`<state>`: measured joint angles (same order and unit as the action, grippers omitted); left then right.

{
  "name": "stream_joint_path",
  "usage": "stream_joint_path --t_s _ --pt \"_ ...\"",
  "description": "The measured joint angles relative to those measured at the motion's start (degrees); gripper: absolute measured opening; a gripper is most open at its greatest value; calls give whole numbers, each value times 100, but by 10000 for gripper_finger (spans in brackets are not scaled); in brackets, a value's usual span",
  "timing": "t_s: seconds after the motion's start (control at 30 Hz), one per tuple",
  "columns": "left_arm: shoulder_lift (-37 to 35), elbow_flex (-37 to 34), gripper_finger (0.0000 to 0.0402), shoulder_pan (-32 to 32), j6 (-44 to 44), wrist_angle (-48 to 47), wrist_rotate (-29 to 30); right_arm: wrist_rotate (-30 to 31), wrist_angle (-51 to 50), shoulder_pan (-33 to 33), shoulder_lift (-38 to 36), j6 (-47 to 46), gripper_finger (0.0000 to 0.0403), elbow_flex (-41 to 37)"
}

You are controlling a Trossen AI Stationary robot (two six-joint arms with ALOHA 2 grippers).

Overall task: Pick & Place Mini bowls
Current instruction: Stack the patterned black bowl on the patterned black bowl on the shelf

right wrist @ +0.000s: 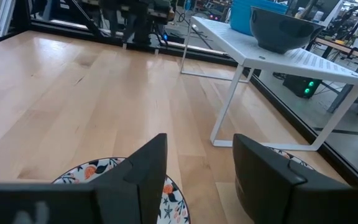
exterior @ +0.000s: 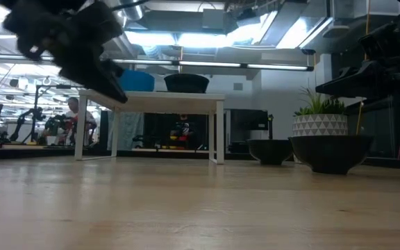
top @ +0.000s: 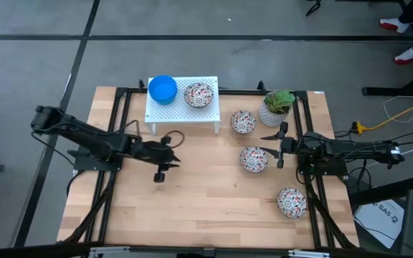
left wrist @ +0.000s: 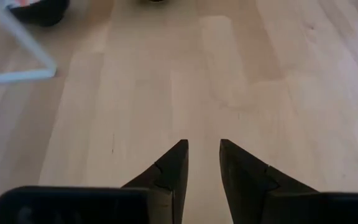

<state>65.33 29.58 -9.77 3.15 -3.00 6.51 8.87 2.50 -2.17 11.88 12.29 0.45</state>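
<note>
We find both claws empty and parted: the left gripper hangs mid-bench, the right gripper hovers beside a patterned bowl, likely next for the white rack, which already holds two.

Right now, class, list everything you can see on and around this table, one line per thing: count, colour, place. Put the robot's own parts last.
Blue bowl: one, bright blue, on the shelf's left end.
Floral bowls: four, white with red-and-dark pattern; one on the shelf, one just right of the shelf, one mid-table, one near the right front corner.
Shelf: one, white, perforated, at the table's back.
Plant pot: one, white with green plant, back right.
Table: one, light wood.
Cable: one, yellow, on the floor at right.
Left gripper: one, dark, open, over bare wood before the shelf.
Right gripper: one, dark, open, beside the mid-table bowl.
</note>
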Motion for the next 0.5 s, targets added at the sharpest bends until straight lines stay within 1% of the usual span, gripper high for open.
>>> stream_joint_path --t_s 0.23,0.37,0.5 --pt "-1013 -1254 86 41 395 927 224 0 -4 0 0 0 182 0" --pt "-1519 -1805 86 114 422 1583 298 2 1 0 -1 0 182 0" --pt "-1953 -2225 86 219 418 1873 448 2 -2 0 0 0 182 0"
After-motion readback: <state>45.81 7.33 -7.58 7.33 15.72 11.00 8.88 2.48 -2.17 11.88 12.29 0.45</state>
